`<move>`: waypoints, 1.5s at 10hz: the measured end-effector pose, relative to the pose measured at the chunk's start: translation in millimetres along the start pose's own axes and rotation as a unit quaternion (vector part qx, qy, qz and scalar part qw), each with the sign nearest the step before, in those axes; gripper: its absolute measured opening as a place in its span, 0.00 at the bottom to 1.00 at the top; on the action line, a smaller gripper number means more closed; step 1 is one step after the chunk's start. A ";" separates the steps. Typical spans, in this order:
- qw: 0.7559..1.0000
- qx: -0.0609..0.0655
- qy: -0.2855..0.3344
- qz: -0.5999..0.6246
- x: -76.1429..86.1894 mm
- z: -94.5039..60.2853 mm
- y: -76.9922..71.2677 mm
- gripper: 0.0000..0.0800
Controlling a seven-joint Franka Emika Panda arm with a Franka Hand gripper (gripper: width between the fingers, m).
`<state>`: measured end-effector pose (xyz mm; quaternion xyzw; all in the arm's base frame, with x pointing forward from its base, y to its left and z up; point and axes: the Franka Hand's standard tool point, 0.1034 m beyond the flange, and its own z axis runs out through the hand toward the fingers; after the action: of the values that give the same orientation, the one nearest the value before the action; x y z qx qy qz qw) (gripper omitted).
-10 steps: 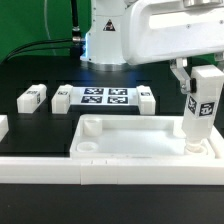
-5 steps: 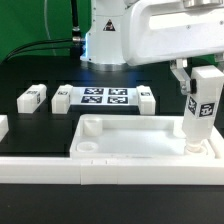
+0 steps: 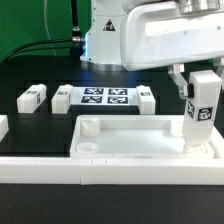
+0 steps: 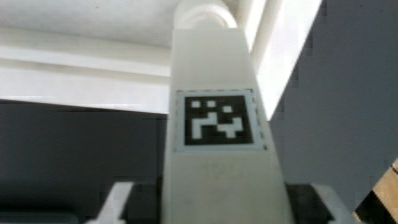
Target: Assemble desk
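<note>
The white desk top point(image 3: 140, 140) lies rim-up behind the low border wall. A white square leg point(image 3: 201, 110) with a tag stands upright at the top's near corner on the exterior view's right. My gripper point(image 3: 200, 88) is shut on this leg near its upper end. In the wrist view the leg point(image 4: 222, 110) runs between my fingers point(image 4: 121, 205), with the gripper point(image 4: 217, 212) closed on its sides and the desk top point(image 4: 80, 70) beyond. Three more legs lie on the table behind the top: one point(image 3: 33, 97), a second point(image 3: 62, 98) and a third point(image 3: 146, 98).
The marker board point(image 3: 105, 97) lies between the loose legs. The long low white border wall point(image 3: 60, 165) runs along the front. Another white part point(image 3: 3, 126) shows at the exterior view's left edge. The robot base point(image 3: 105, 45) stands at the back.
The hand has shifted and turned slightly with the leg in it. The leg still stands at the same corner of the desk top.
</note>
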<state>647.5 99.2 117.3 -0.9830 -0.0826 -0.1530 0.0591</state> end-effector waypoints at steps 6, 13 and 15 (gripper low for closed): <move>0.998 -0.018 0.065 0.014 -12.5 6.6 -1.6 0.36; 0.999 -0.012 0.049 0.013 -0.7 -9.0 -4.0 0.80; 0.999 -0.007 0.034 0.012 7.2 -24.6 -4.1 0.81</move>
<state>646.4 100.8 143.2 -0.9786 -0.0672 -0.1861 0.0566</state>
